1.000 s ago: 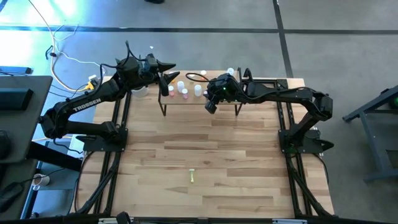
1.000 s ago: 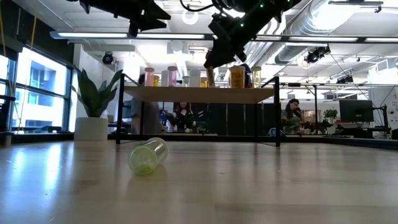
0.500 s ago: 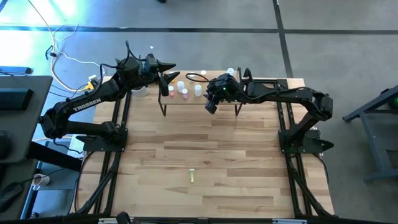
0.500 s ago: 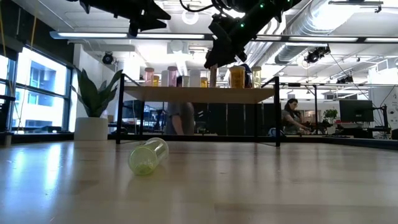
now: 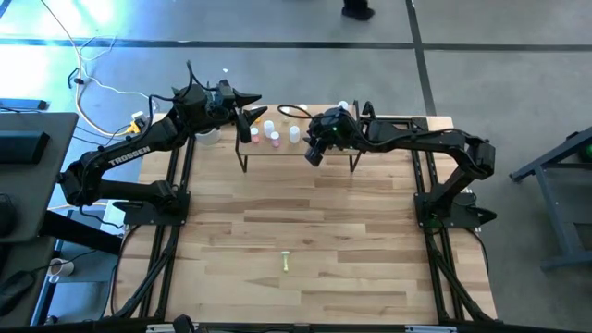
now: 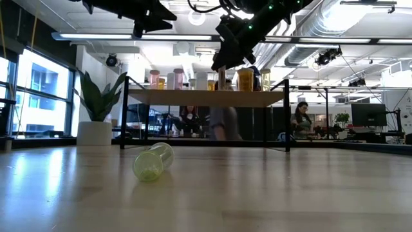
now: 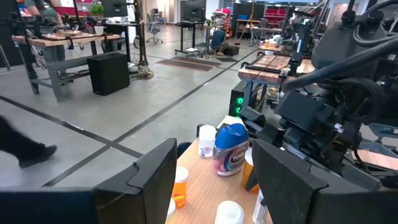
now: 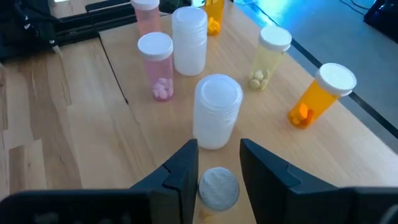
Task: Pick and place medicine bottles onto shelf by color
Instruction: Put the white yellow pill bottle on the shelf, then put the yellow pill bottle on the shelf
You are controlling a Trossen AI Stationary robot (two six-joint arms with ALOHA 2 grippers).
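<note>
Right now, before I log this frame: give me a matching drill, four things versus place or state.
1. yellow-green bottle
2. pink bottle
3. left gripper
4. right gripper

A. upright on the shelf
B. open, at one end of the shelf
C. on its side on the table
D. above the shelf, by a white bottle

Pairs: 1-C, 2-A, 3-B, 4-D
</note>
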